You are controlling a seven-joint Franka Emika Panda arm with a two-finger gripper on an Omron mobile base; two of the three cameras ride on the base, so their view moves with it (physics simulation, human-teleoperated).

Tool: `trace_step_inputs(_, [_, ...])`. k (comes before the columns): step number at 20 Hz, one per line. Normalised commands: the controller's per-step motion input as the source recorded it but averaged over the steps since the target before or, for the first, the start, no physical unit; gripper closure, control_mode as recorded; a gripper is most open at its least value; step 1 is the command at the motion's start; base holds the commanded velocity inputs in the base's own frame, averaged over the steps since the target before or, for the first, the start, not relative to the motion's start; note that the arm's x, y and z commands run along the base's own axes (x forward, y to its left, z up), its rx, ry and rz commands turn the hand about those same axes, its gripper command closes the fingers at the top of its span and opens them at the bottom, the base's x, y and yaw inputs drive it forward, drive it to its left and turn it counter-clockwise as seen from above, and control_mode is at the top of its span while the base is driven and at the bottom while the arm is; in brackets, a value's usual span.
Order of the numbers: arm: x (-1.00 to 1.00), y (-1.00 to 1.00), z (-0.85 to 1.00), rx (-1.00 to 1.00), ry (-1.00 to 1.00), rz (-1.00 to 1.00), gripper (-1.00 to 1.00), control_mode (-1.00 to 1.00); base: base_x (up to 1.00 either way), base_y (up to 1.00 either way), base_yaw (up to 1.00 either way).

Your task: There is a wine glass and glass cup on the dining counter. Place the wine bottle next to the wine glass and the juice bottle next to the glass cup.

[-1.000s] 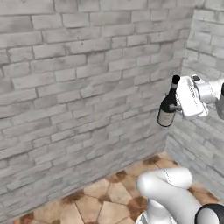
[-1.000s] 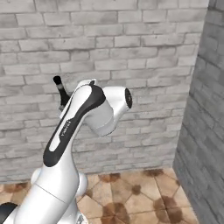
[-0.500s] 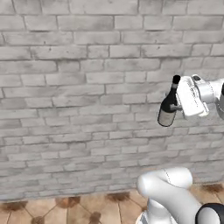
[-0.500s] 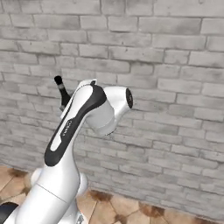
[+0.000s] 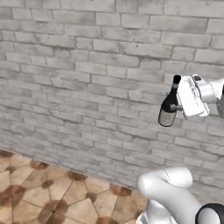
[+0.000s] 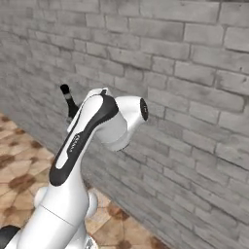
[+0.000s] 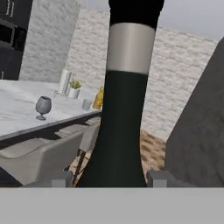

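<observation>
We carry our arm raised high, elbow bent, the gripper (image 5: 178, 106) turned sideways in front of a grey brick wall (image 5: 87, 78) and clamped on the wine bottle (image 5: 169, 107), which hangs upright in the air, slim, near-black, glossy, with a pale label; in the hand view its long neck (image 7: 124, 96) rises close between our fingertips; far off to the left lies the white marble dining counter (image 7: 17, 109), bearing the translucent stemmed wine glass (image 7: 43, 106), the short clear glass cup (image 7: 87, 103) and, just beside it, the amber juice bottle (image 7: 99, 98); below, patterned floor tiles (image 5: 35, 192).
</observation>
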Motion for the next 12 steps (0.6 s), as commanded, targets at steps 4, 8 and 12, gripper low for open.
trace_step_inputs(4, [0.0, 0.0, 0.0, 0.0, 0.0, 0.0, 1.0, 1.0, 0.72, 0.21, 0.68])
trace_step_inputs(8, [0.0, 0.0, 0.0, 0.0, 0.0, 0.0, 1.0, 1.0, 0.91, 0.04, 0.64])
trace_step_inputs(12, [0.0, 0.0, 0.0, 0.0, 0.0, 0.0, 1.0, 1.0, 0.98, 0.0, 0.62])
